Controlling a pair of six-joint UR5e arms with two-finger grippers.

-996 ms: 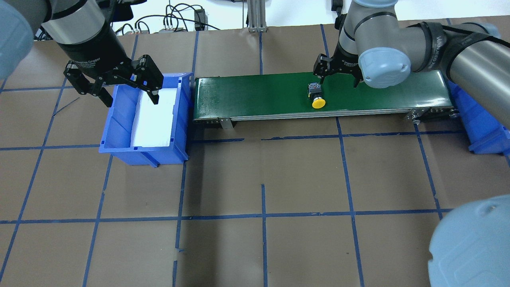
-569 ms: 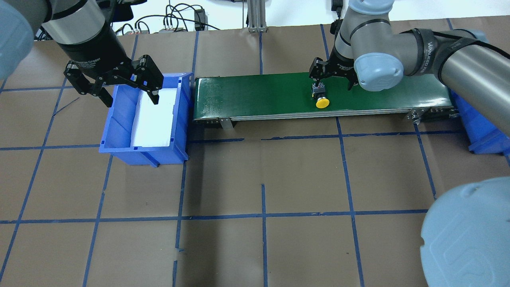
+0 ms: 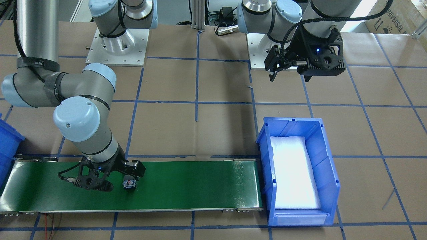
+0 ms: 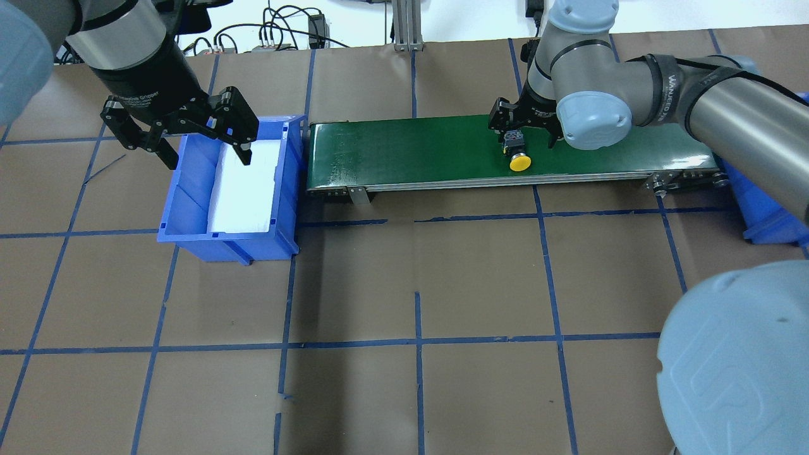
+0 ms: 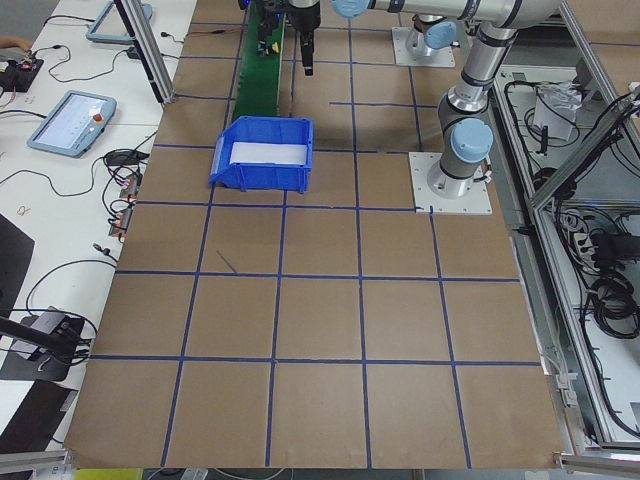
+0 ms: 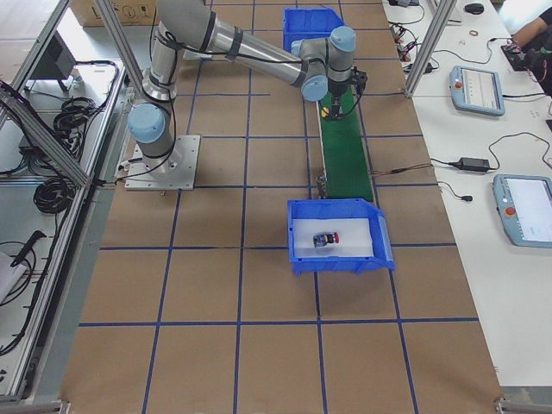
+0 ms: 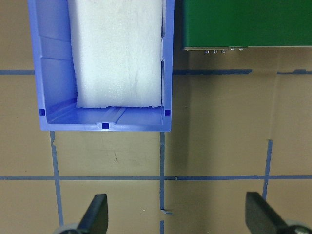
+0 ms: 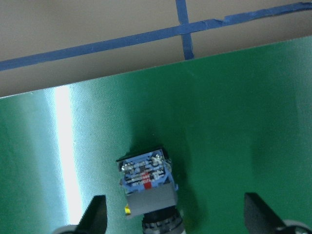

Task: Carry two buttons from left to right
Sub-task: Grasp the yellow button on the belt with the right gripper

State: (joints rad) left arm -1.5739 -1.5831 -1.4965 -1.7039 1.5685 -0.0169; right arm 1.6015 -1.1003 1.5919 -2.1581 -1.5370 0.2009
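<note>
Right tool (image 4: pixel 528 136) hangs low over the green conveyor belt (image 4: pixel 411 148) with its jaws spread wide and nothing in them. The yellow button (image 4: pixel 518 158) lies on its side directly beneath it, within the span of the fingers. In the wrist view it sits well off-centre, close to one finger and far from the other.

That offset looks like the main hazard. The near finger would likely meet the boxy block first and shove or spin the button, and the round cap and collar could let it roll out. If the belt is running, the button could also drift from under the tool before the jaws close. A descent too deep would press the fingertips into the belt.

Left tool (image 4: pixel 207 158) is likewise wide open and empty. It hovers over the edge of the blue bin (image 4: pixel 227 239), and in the right-side view the red button (image 6: pixel 326 239) lies on the foam in the other bin. A second blue bin (image 4: pixel 768 218) sits beyond the right tool at the belt's other end.

Legible writing is scarce:
- The small lettering on the left tool's body is too fine to read.
- "UNIVERSAL" is printed on a cardboard box (image 3: pixel 400 16) behind the counter.
- The strap lettering on the right arm is too blurred to read for certain.
- The block's small red label is unreadable.
</note>
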